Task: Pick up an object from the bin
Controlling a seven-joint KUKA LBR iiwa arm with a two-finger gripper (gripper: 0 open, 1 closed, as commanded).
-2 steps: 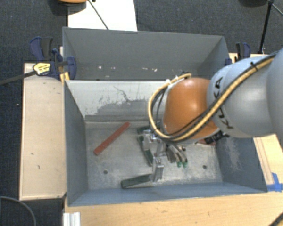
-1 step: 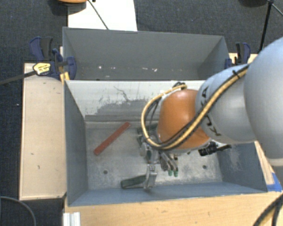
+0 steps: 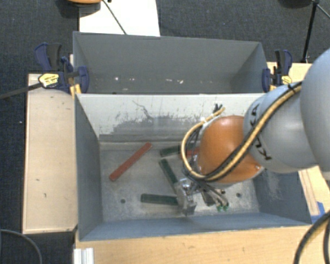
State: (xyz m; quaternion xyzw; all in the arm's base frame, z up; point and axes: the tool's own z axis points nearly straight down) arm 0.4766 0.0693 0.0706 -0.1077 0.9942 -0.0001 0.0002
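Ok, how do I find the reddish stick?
Look into the grey metal bin, at the left half of its floor. The reddish stick lies there alone, slanting up to the right. The dark green sticks lie nearer the pincer; another reddish one shows partly beside the orange cover.

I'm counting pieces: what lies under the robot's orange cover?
From under the orange cover, dark green sticks and a reddish one poke out leftward and a green tip toward the front. Their hidden lengths, and anything else beneath, are covered.
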